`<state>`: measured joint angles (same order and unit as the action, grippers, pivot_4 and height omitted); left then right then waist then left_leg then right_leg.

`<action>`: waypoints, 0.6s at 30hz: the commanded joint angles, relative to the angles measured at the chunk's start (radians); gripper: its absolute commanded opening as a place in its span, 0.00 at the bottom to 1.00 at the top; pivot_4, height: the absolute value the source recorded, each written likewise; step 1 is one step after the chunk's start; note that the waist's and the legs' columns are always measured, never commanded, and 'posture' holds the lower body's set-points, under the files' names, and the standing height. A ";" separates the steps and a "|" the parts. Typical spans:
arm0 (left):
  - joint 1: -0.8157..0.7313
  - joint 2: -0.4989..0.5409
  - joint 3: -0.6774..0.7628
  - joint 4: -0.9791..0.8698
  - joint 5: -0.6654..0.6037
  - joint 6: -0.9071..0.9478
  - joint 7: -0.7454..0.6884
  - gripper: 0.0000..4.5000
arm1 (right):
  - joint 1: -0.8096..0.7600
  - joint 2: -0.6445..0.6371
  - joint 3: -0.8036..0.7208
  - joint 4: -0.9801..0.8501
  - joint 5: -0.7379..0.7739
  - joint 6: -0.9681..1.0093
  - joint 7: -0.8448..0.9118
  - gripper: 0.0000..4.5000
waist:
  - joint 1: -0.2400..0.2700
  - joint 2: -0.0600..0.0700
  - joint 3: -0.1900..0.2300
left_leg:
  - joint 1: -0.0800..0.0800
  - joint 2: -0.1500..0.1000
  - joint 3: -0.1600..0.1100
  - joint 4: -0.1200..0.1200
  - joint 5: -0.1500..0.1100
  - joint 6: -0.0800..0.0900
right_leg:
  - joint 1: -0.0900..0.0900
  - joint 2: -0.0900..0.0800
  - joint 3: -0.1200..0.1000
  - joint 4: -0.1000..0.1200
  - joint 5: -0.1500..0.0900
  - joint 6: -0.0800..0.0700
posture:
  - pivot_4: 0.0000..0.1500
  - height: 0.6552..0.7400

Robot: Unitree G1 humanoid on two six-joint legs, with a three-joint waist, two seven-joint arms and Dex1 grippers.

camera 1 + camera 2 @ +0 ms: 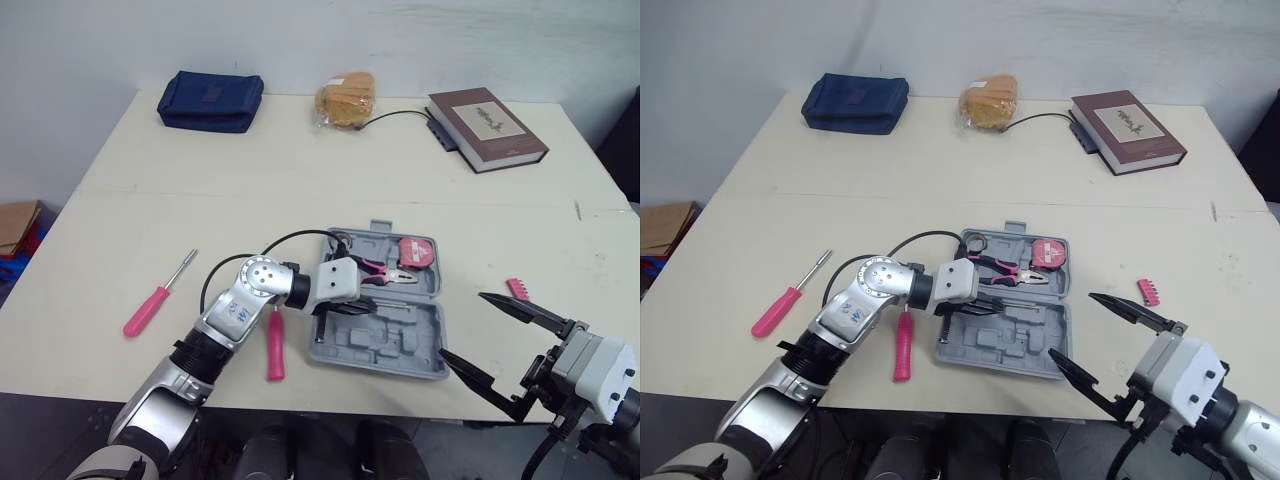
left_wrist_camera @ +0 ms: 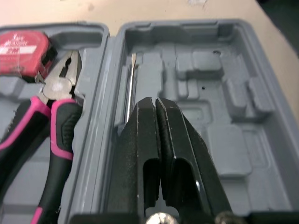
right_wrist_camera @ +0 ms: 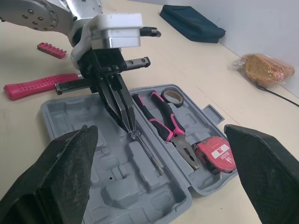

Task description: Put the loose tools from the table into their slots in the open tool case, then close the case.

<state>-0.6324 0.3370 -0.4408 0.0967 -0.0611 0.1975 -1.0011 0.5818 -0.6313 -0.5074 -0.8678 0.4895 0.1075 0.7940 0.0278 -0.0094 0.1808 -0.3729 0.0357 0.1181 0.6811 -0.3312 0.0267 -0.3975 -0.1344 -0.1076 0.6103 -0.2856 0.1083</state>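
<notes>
Pink handle (image 1: pixel 274 350) lies just left of the tool case (image 1: pixel 400 345), pointing up and down the picture. Left gripper (image 2: pixel 155 103), fingers pressed together, is nearer; right gripper (image 1: pixel 463 326) gapes wide.

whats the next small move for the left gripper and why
Probably lift the left gripper straight up: it looks shut, the thin metal shaft seems seated in a slot of the tool case, and the pink-handled tool beside it lies loose.

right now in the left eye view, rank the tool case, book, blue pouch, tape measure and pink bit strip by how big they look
1. tool case
2. book
3. blue pouch, nearly matching the book; both sit farther away, so unsure
4. tape measure
5. pink bit strip
</notes>
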 commanded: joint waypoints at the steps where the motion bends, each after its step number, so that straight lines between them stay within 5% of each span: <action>1: -0.005 -0.014 0.003 -0.001 0.019 -0.008 0.019 0.01 | 0.017 0.015 0.000 -0.040 -0.010 -0.030 -0.001 1.00 | 0.000 0.000 0.000 | 0.000 0.000 0.000 0.000 0.000 0.000 | 0.000 0.000 0.000 0.000 0.000 0.000 | 1.00 1.00; 18: 0.012 0.022 -0.039 0.027 0.144 0.042 0.087 0.01 | 0.025 0.026 0.021 -0.070 -0.023 -0.018 -0.023 1.00 | -0.001 0.000 0.000 | 0.000 0.000 0.000 0.000 -0.001 0.001 | 0.000 0.000 0.000 0.000 0.000 0.000 | 1.00 1.00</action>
<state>-0.6244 0.3234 -0.4480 0.0984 0.0171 0.2575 -0.9096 0.6036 -0.6047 -0.4802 -0.8940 0.4613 0.0903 0.7807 0.0265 -0.0094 0.1807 -0.3723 0.0363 0.1181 0.6811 -0.3322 0.0277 -0.3973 -0.1343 -0.1077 0.6104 -0.2856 0.1083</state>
